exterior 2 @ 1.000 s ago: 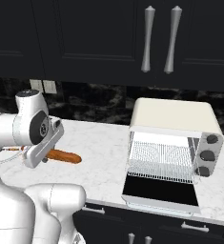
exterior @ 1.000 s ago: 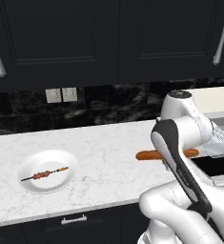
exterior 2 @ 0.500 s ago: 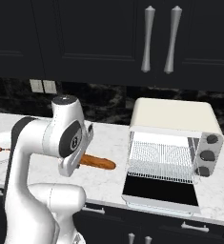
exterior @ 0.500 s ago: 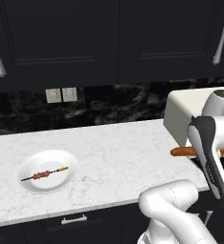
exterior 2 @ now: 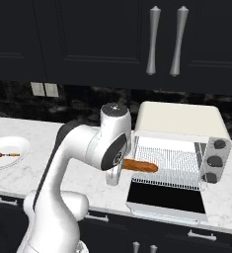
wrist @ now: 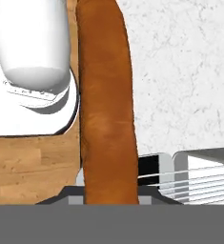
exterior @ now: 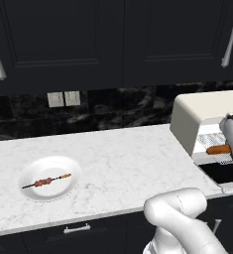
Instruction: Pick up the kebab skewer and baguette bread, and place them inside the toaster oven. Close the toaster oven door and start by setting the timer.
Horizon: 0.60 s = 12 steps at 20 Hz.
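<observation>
White marble worktop (exterior: pixel 118 158) under dark cabinets; end effector (exterior 2: pixel 118 168) clamped on long orange-brown baguette bread (exterior 2: pixel 139 166), held before open cream-white toaster oven (exterior 2: pixel 179 143); thin meat kebab skewer (exterior: pixel 46 181) remains on white plate (exterior: pixel 63 191), far left; insertion, skewer transfer, door closing, timer outstanding.

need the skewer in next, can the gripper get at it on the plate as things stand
Probably not yet: the gripper is shut on the baguette at the open oven. The skewer lies uncovered on its plate, far across the counter.
</observation>
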### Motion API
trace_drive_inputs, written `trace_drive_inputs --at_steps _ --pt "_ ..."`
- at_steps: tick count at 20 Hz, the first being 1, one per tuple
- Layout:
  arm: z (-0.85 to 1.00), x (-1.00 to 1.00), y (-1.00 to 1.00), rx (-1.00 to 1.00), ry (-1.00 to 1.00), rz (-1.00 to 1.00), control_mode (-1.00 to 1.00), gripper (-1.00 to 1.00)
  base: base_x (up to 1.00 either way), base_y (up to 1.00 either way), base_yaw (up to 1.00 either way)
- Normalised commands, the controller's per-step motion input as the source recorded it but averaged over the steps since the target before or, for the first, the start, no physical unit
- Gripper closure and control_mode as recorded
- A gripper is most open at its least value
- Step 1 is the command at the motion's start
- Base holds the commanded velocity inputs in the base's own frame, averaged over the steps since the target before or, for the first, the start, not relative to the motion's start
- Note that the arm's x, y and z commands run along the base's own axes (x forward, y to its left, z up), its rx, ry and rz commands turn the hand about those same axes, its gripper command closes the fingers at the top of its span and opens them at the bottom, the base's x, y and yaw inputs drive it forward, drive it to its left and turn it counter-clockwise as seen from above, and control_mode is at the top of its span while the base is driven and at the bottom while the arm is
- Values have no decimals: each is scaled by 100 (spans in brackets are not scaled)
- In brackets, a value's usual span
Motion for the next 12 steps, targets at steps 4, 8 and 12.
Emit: trace_drive_inputs --at_steps 4,8,12 --pt "0 37 -85 1 -25 10 -100 100 0 0 0" --pt "-16 48 -54 4 -13 3 -100 100 0 0 0" --pt "0 59 -78 4 -1 0 -100 100 0 0 0"
